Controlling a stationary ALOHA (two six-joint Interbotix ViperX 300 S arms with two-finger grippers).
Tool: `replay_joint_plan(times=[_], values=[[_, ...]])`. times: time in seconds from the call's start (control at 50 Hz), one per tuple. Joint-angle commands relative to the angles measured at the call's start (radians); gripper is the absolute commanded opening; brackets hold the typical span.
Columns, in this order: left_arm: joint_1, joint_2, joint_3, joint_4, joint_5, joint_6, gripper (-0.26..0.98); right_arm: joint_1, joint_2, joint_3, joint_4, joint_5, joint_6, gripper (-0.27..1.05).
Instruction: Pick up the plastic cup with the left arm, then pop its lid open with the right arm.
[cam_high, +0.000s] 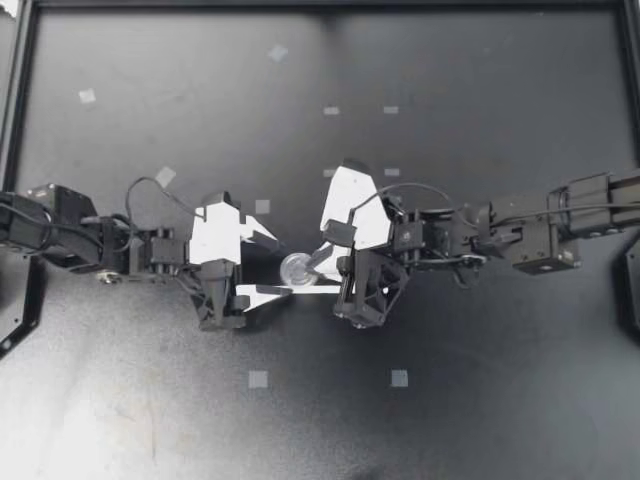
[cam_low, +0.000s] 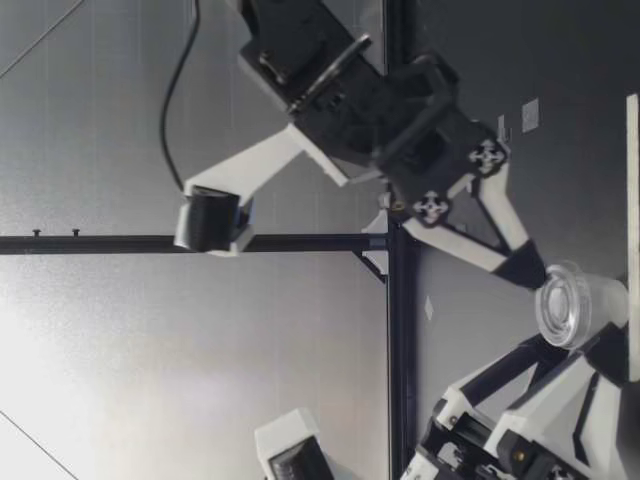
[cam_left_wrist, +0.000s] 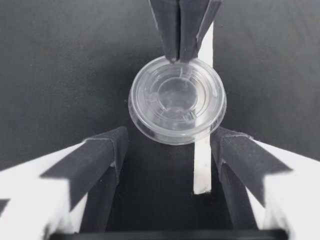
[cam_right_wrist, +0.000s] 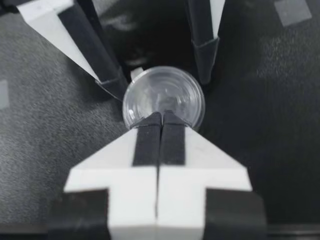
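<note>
Our right pincer (cam_high: 318, 261) is clamped on the rim of a clear round container (cam_high: 294, 268). Our left pincer (cam_high: 308, 266) stands apart around it. The container rests on the counter (cam_high: 450, 400).

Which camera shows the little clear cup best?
Left wrist view: the clear cup shows whole, face on. Top view: a small disc. Low view: its side. Right wrist view: my right gripper covers part.
</note>
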Motion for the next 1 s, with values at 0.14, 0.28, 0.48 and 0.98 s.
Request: replay_joint_plan(times=[0.14,0.28,0.48,0.98], values=[[0.003,-0.014,-0.012,0.002,-0.008,-0.008,0.67,-0.011,0.002,-0.017,0.0,0.002,0.003,-0.13],[0.003,-0.014,-0.015,0.003,-0.011,-0.009,0.67,-0.011,-0.003,-0.008,0.0,0.003,0.003,-0.13],[0.003,-0.017,-0.023,0.002,0.025,-0.011,0.66,-0.011,-0.003,-0.012,0.0,-0.003,0.003,-0.14],[0.003,-0.091,-0.032,0.003,0.133,-0.009,0.23,-0.011,-0.057,0.0,0.006,0.008,0.018,-0.13]])
